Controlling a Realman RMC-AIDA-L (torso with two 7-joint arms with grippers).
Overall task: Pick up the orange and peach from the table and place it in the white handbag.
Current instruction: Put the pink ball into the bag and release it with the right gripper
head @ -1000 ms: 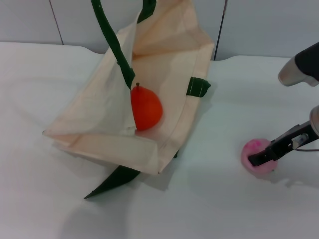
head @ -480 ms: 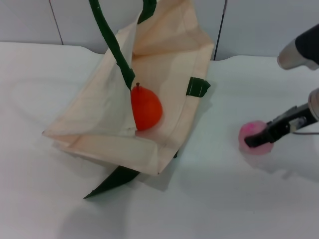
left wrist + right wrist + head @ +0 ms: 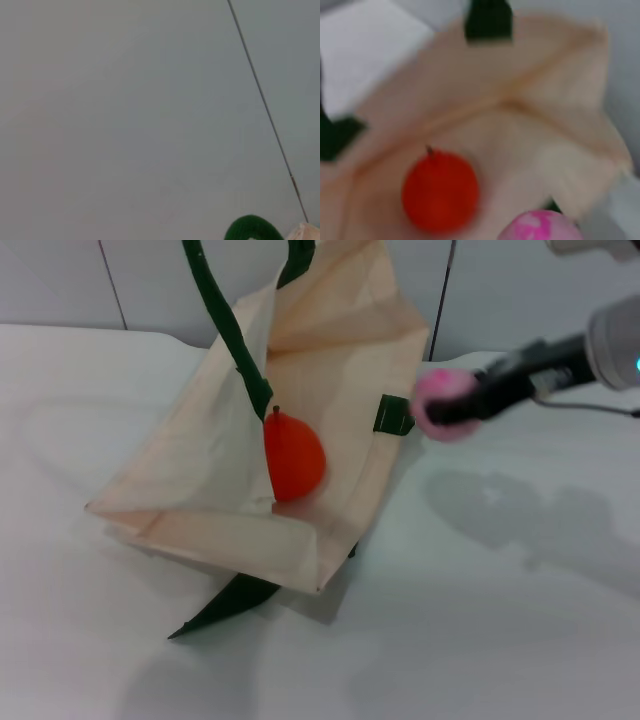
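Note:
The white handbag (image 3: pixel 330 370) lies open on the table with its green handle (image 3: pixel 225 325) held up out of the top of the head view. The orange (image 3: pixel 293 457) rests inside it and also shows in the right wrist view (image 3: pixel 440 192). My right gripper (image 3: pixel 462 405) is shut on the peach (image 3: pixel 442 400) and holds it in the air beside the bag's right edge; the peach also shows in the right wrist view (image 3: pixel 540 227). The left gripper is out of view; its wrist view shows only a bit of green handle (image 3: pixel 251 229).
A white table (image 3: pixel 500 620) spreads around the bag. A grey wall (image 3: pixel 60 280) stands behind. A green strap (image 3: pixel 225 605) trails from under the bag's near corner.
My right gripper has lifted the peach off the table and carried it up and left, to just beside the bag's right edge. The bag and orange have not moved.

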